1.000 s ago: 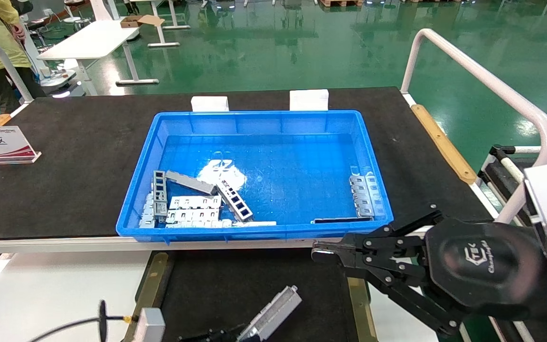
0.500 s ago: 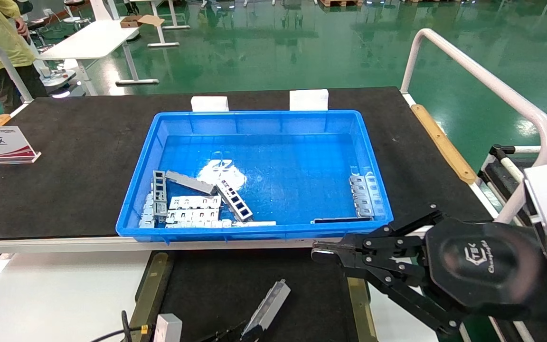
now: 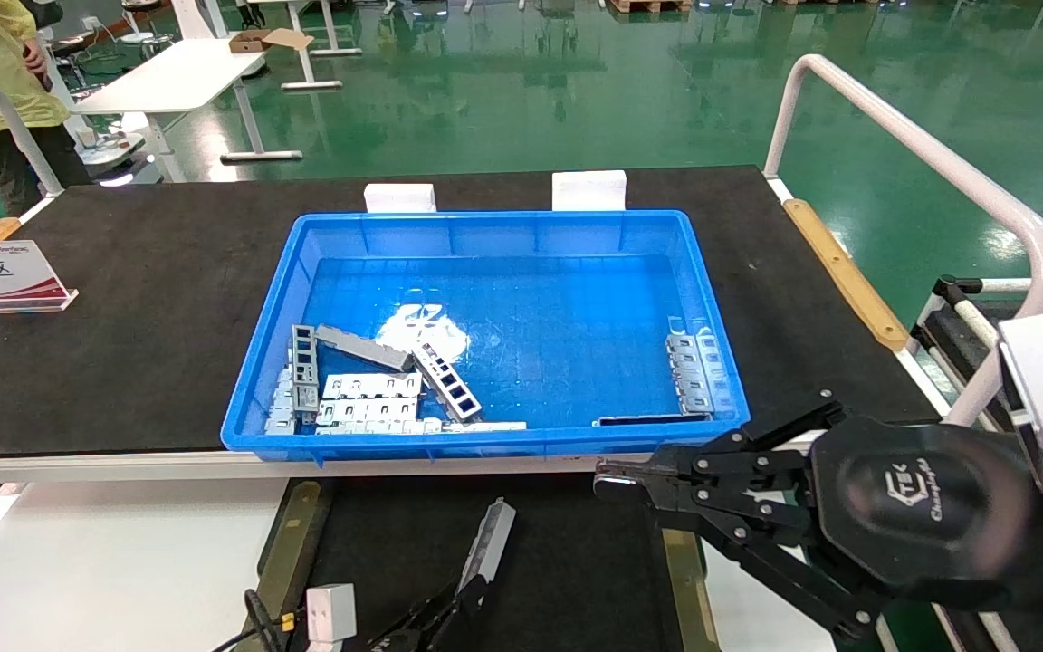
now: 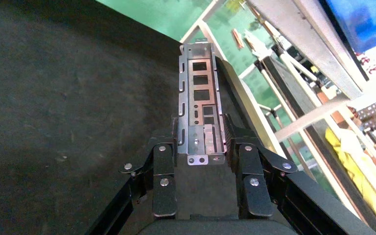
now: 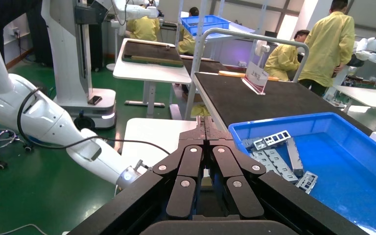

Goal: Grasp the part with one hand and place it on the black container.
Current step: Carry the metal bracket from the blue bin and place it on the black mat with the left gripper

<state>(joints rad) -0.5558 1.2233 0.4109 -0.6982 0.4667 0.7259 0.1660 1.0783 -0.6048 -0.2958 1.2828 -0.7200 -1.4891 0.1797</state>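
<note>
Above the matte black container (image 3: 567, 561) with olive-brass side rails, left gripper (image 4: 201, 147) low at the near edge, jaws clamped on the part (image 4: 199, 105), a slim silver sheet-metal channel with rectangular cutouts, tilted upward, right gripper (image 3: 617, 480) pinched closed, empty, beside blue plastic bin (image 3: 503, 226).

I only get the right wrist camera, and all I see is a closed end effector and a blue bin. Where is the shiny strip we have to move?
Observer: The left end effector is shut on one end of the part.
Operator: Is it over the black tray?
Observer: Yes. In the head view the part is above the black container, between its brass rails. I can't tell if it touches.
Operator: Which way does it point?
Observer: Its free end points toward the blue bin.
</note>
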